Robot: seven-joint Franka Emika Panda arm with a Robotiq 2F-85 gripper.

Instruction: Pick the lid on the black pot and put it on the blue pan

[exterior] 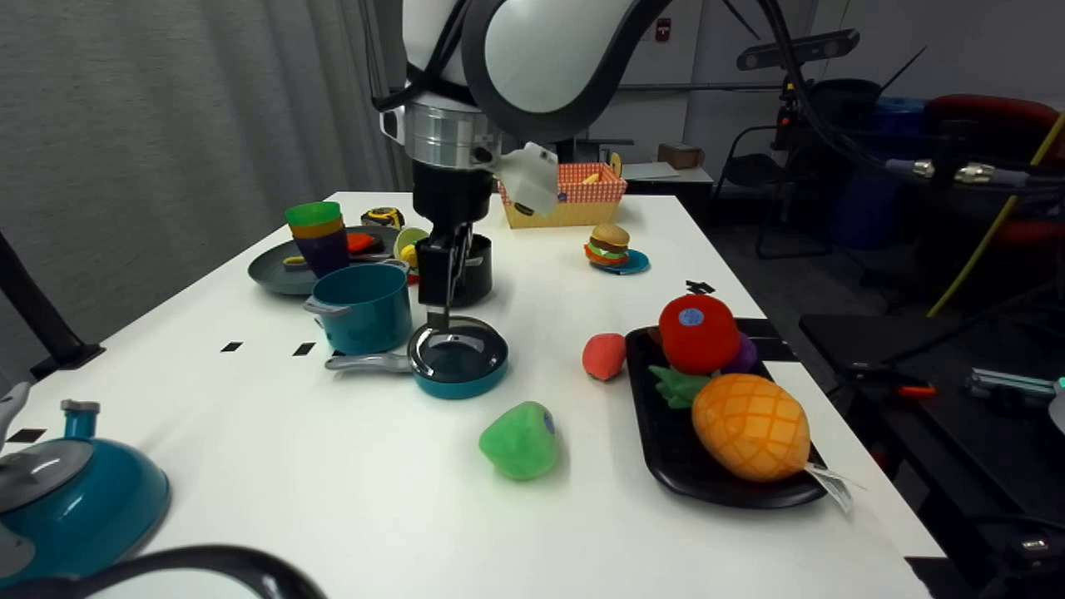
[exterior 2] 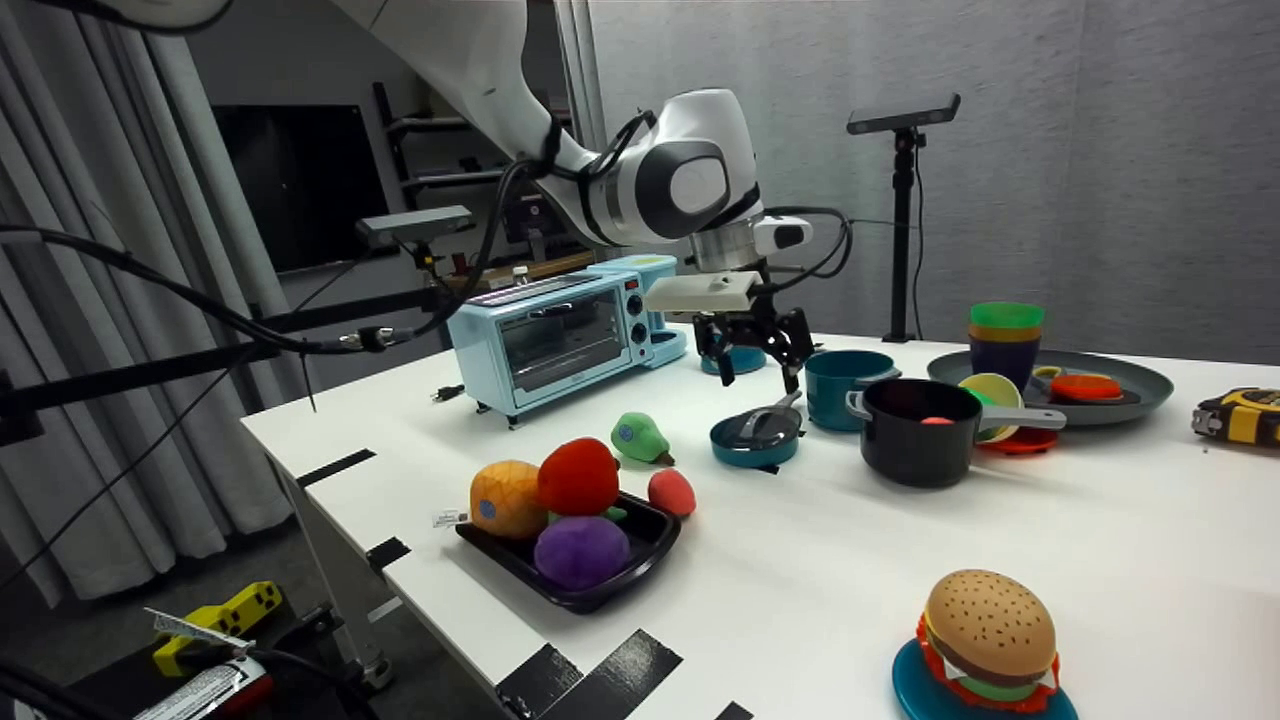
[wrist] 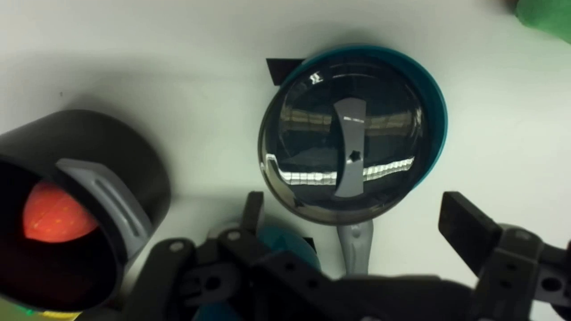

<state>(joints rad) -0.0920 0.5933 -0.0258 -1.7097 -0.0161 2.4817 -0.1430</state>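
Note:
The dark glassy lid (exterior: pixel 470 345) with a grey grip lies on the blue pan (exterior: pixel 463 388), off centre. In the wrist view the lid (wrist: pixel 308 142) overhangs the pan on the handle side, and the pan's rim (wrist: pixel 436 104) shows at the upper right. The lid (exterior 2: pixel 768 428) and pan (exterior 2: pixel 750 458) also show together in an exterior view. The black pot (exterior 2: pixel 915 440) stands lidless beside them with a red toy inside; the wrist view shows the pot (wrist: pixel 129 142) at left. My gripper (wrist: pixel 354 209) is open and empty above the lid, fingers apart from it.
A teal pot (exterior: pixel 366 308) stands close beside the pan handle. A green toy (exterior: pixel 520 441), a red toy (exterior: pixel 604 356) and a black tray (exterior: pixel 657 449) of toy food lie nearby. A kettle (exterior: pixel 91 491), a toy burger (exterior 2: pixel 990 640) and a toaster oven (exterior 2: pixel 560 345) are farther off.

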